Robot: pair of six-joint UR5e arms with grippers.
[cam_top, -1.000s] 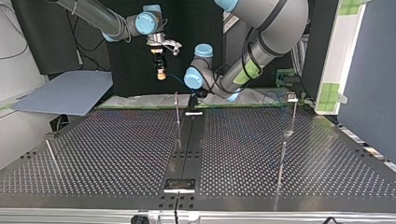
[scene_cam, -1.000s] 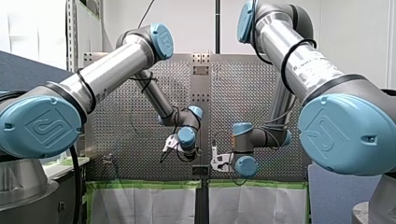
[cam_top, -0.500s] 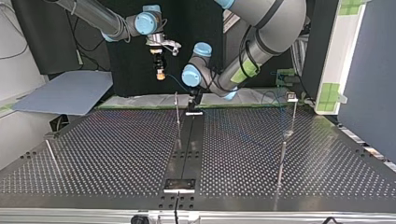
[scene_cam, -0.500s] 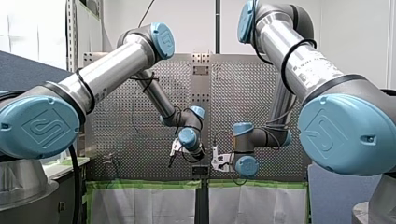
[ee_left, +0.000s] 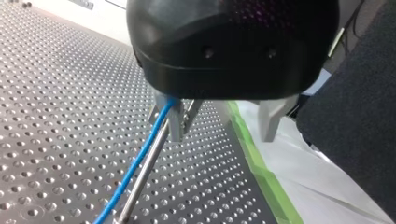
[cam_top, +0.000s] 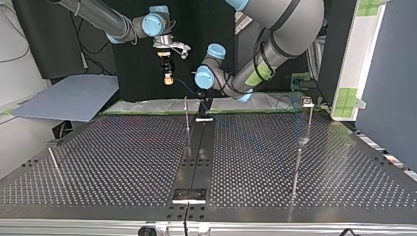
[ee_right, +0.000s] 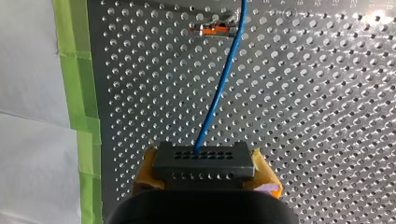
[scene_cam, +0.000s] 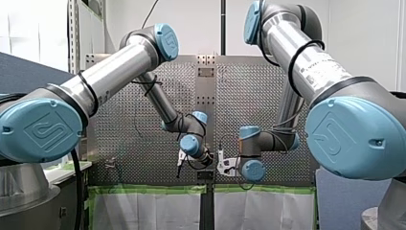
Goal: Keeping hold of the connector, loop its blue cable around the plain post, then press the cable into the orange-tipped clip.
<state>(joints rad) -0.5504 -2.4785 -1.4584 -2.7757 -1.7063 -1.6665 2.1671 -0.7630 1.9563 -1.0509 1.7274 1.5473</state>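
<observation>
Swinging lower and in toward my right tool over the last second, my left tool now hangs spread, one finger against the blue cable beside the plain post, so the loop looks begun, not closed. My right tool pinches the connector between yellow pads, its cable reaching the orange-tipped clip, seemingly unseated. The green tape edging the worktop sits close; open room lies the other way.

Perforated table, upright post, orange-tipped clip
</observation>
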